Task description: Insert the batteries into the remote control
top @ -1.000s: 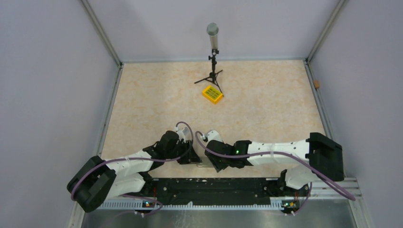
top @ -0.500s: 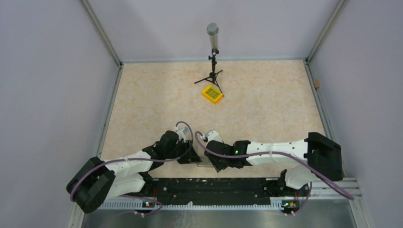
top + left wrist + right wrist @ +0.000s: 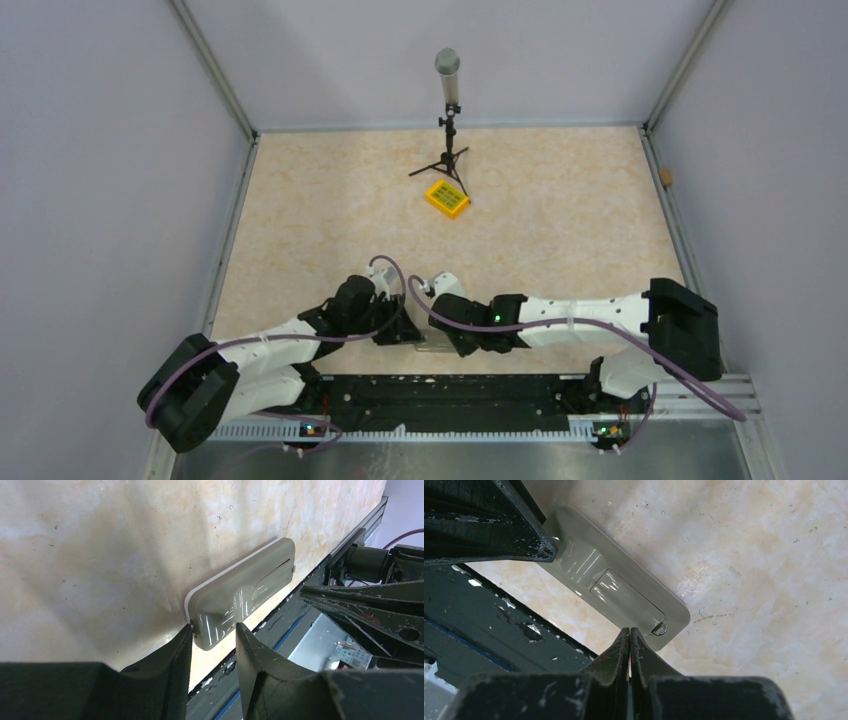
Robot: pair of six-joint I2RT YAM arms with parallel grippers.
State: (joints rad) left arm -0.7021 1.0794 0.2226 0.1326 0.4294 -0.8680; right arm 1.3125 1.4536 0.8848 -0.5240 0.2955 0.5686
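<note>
The top camera looks steeply down from high behind the near edge, taking in the whole table [image 3: 560, 220]. Each wrist camera peers close along its own jaws, from opposite ends, at the same remote control [image 3: 240, 597] by that edge.

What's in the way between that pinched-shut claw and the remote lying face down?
Nothing visible: the right gripper's closed tips sit right at the end of the remote. The battery cover looks shut over its compartment, though.
</note>
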